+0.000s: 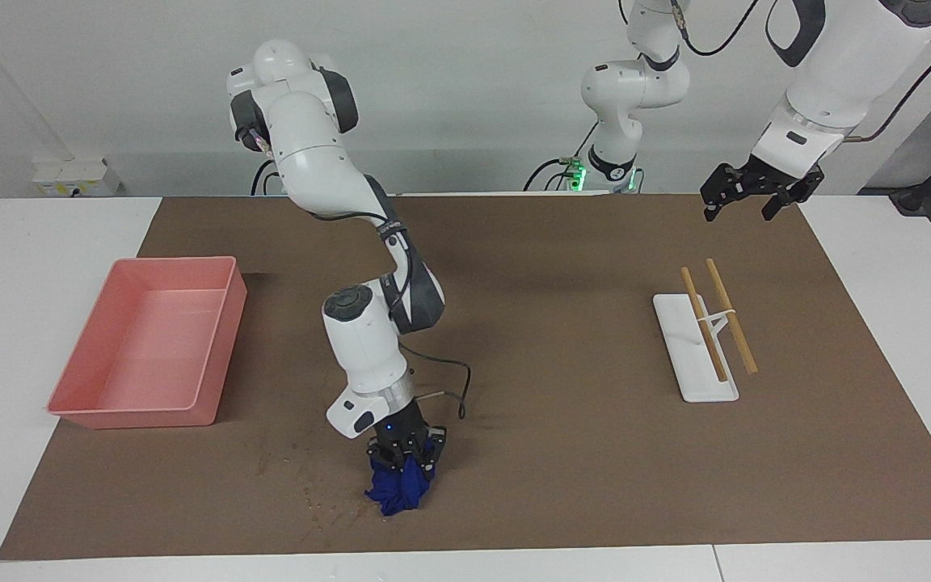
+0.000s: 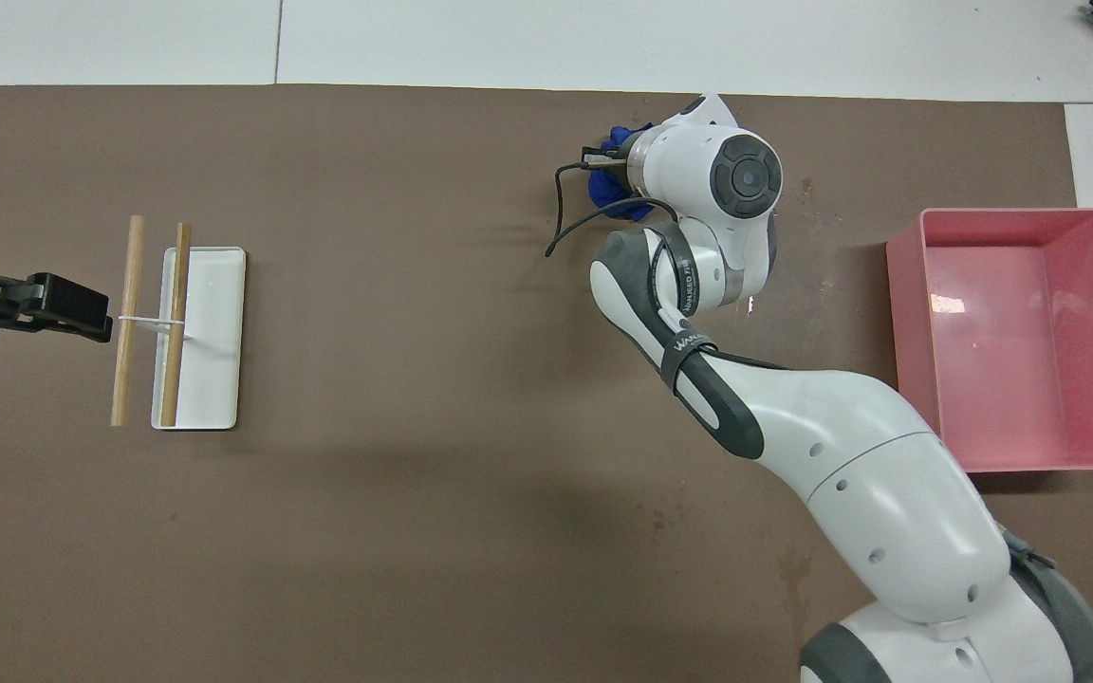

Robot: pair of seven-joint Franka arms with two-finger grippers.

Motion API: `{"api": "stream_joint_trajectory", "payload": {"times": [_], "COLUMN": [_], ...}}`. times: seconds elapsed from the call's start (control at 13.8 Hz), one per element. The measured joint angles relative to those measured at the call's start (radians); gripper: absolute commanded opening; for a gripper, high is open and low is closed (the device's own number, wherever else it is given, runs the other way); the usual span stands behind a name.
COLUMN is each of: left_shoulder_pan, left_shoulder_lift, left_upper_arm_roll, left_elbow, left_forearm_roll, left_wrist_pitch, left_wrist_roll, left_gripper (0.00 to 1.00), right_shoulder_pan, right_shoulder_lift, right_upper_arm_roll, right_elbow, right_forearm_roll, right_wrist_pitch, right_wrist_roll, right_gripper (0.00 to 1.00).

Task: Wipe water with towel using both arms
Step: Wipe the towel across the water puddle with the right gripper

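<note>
The blue towel [image 1: 398, 488] hangs bunched from my right gripper [image 1: 406, 461], which is shut on it, and the cloth's lower end rests on the brown mat near the table edge farthest from the robots. A few water drops [image 1: 326, 506] lie on the mat beside the towel, toward the right arm's end. In the overhead view only a bit of the towel [image 2: 613, 187] shows past the right wrist. My left gripper [image 1: 740, 206] hangs open and empty in the air over the mat at the left arm's end, where that arm waits; in the overhead view the left gripper [image 2: 82, 313] shows beside the sticks.
A pink tray [image 1: 216, 356] [image 2: 907, 332] stands at the right arm's end of the mat. A white holder [image 1: 696, 380] [image 2: 214, 379] with two wooden sticks [image 1: 730, 317] across it lies toward the left arm's end.
</note>
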Motion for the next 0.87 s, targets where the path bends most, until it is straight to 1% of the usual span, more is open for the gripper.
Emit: {"api": "stream_joint_trajectory", "payload": {"times": [0.15, 0.36, 0.65, 0.87], "left_shoulder_pan": [0.000, 0.000, 0.000, 0.000], "left_shoulder_lift": [0.000, 0.000, 0.000, 0.000], "left_upper_arm_roll": [0.000, 0.000, 0.000, 0.000], "left_elbow": [0.000, 0.000, 0.000, 0.000], "left_forearm_roll": [0.000, 0.000, 0.000, 0.000], "left_wrist_pitch": [0.000, 0.000, 0.000, 0.000], "left_wrist_roll": [0.000, 0.000, 0.000, 0.000], "left_gripper": [1.00, 1.00, 1.00, 1.00], "right_shoulder_pan": [-0.005, -0.038, -0.129, -0.174], "right_shoulder_lift": [0.002, 0.002, 0.002, 0.003], "right_upper_arm_roll": [0.002, 0.010, 0.019, 0.019], "right_elbow": [0.003, 0.004, 0.010, 0.012], "right_forearm_roll": [0.000, 0.000, 0.000, 0.000], "right_wrist_pitch": [0.000, -0.002, -0.023, -0.024], "right_wrist_roll": [-0.024, -0.133, -0.333, -0.449], "right_gripper": [0.00, 0.00, 0.00, 0.00]}}
